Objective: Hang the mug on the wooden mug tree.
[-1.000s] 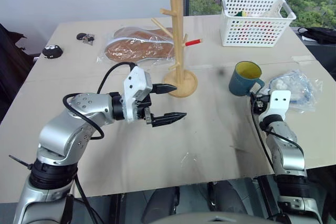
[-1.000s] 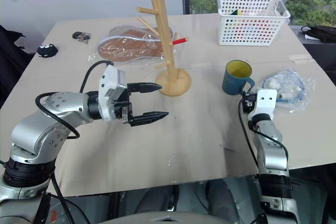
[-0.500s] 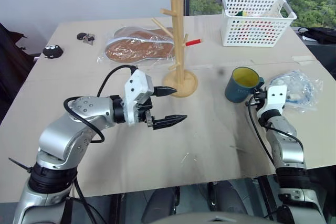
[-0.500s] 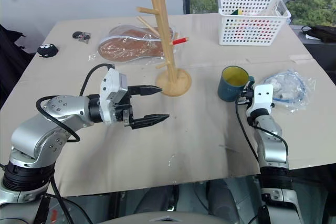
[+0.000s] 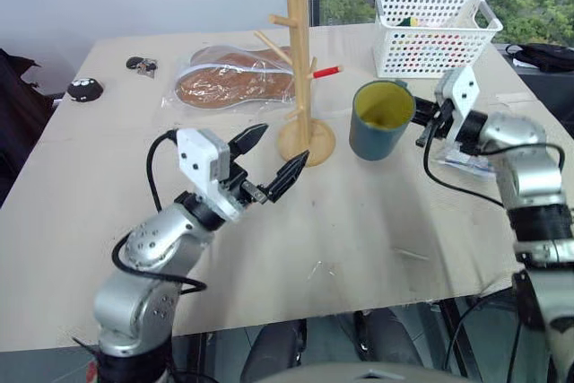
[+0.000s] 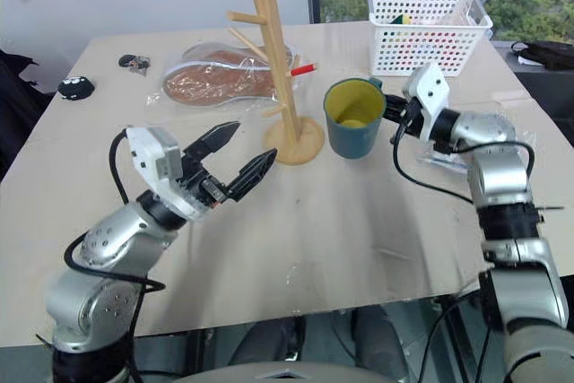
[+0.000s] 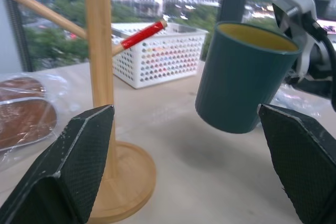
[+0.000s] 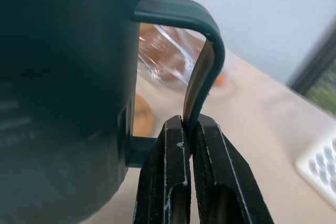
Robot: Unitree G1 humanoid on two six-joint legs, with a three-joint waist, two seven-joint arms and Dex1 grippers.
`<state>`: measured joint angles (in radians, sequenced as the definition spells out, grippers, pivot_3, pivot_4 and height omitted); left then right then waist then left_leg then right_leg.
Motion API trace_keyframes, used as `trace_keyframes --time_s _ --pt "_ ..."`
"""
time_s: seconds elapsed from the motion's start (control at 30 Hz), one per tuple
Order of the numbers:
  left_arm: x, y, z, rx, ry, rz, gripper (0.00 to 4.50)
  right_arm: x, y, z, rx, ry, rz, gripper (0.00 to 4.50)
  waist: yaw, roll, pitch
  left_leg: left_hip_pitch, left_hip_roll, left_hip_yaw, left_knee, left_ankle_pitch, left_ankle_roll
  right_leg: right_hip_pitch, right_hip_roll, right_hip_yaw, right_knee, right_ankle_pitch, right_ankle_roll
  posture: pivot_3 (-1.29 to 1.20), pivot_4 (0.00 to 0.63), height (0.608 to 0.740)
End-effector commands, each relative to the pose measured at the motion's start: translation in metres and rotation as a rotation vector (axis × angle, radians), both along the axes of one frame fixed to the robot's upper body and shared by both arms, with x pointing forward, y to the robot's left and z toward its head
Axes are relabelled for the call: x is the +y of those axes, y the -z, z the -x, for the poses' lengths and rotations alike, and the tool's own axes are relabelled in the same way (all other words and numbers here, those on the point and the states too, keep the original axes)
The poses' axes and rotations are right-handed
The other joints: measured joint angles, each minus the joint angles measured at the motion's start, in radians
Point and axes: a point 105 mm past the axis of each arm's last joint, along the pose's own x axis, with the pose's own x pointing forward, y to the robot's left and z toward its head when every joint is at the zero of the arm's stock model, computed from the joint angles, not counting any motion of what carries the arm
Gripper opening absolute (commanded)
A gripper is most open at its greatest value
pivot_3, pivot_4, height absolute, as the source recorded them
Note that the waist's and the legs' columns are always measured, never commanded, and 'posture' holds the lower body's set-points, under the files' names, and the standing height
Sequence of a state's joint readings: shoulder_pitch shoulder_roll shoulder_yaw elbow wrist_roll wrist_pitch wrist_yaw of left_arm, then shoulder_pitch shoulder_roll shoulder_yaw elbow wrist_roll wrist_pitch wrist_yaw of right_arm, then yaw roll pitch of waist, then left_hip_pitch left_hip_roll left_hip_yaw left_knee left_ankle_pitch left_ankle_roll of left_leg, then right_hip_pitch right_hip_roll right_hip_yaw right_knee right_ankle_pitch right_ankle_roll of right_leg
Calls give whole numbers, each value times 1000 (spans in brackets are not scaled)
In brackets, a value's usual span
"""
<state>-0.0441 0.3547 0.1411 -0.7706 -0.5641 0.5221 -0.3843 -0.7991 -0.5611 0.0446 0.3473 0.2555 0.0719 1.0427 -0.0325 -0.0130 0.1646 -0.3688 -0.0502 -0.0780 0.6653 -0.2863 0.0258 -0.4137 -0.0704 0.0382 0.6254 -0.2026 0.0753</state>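
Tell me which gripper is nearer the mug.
Right. The right gripper is shut on the handle of the mug, holding it off the table. The left gripper is open, apart from it, in front of the mug tree.

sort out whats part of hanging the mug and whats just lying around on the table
Job: mug, held by its handle in the right hand; wooden mug tree.

Lying about: white basket, bagged brown item, keys, clear bag.

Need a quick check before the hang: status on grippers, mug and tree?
Right gripper shut on mug handle, mug off the table. Left gripper open, empty, near the mug tree. Nothing between mug and pegs.
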Motion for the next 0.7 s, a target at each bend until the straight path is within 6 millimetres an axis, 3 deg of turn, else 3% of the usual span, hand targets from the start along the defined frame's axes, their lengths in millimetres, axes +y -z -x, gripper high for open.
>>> trace_keyframes --time_s 0.03,0.17,0.23,0.5,0.7 --pt "3 -19 9 -122 -135 54 4500 4 -30 -4 -80 -131 123 13 1 0 1 0 0 1 0 0 0 0 0 1 0 0 0 0 150 740" --pt "4 -21 13 -153 -208 127 4500 17 -62 -13 -153 -218 243 13 3 0 1 -1 0 0 0 0 0 -1 0 0 0 0 0 0 150 740" --pt "3 -20 14 -154 -216 148 4500 23 -69 -15 -166 -251 284 13 2 0 1 -1 0 0 -1 0 0 -1 0 0 -1 0 -1 0 150 740" --pt "-7 -15 20 -165 -156 144 4500 58 -74 -15 -196 -354 398 13 1 1 1 -2 0 0 -1 0 0 -2 -1 0 -2 0 -1 0 150 740" --pt "-16 -16 25 -179 -94 144 4500 63 -75 -24 -201 -290 442 13 3 1 1 -10 0 -1 0 0 -1 -10 -1 -1 0 1 -1 0 150 740"
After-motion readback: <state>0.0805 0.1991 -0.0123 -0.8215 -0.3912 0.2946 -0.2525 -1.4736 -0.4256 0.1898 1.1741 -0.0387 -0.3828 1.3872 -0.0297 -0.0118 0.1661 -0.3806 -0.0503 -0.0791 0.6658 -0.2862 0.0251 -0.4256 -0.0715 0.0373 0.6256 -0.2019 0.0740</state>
